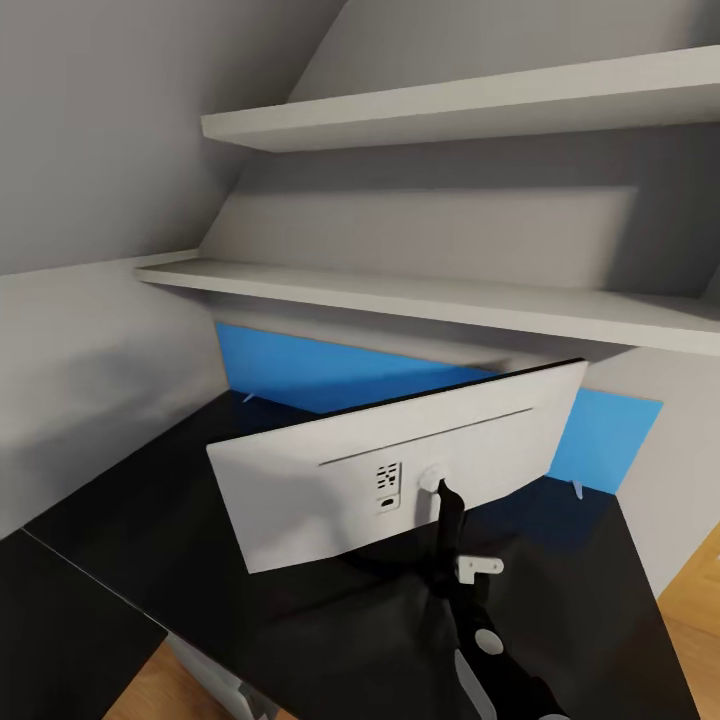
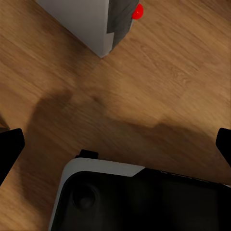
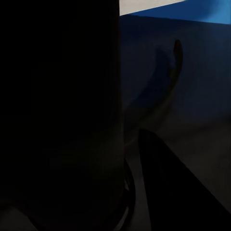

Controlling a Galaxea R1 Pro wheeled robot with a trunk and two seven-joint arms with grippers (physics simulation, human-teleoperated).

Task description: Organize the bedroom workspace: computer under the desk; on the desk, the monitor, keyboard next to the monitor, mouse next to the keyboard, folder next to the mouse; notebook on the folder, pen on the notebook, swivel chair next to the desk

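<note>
Now one monitor (image 1: 400, 480) stands on the glossy black table (image 1: 150, 520), light-grey back toward the head camera, tilted. Behind it runs the table's blue back panel (image 1: 330, 375), under two pale wall shelves (image 1: 450, 300). The right arm (image 1: 470, 620) reaches to the monitor's stand; whether its end effector is clenched cannot be told. The left end effector (image 2: 115, 144) hangs released over wooden floor (image 2: 168, 82), beside one white computer (image 2: 91, 24) corner.
</note>
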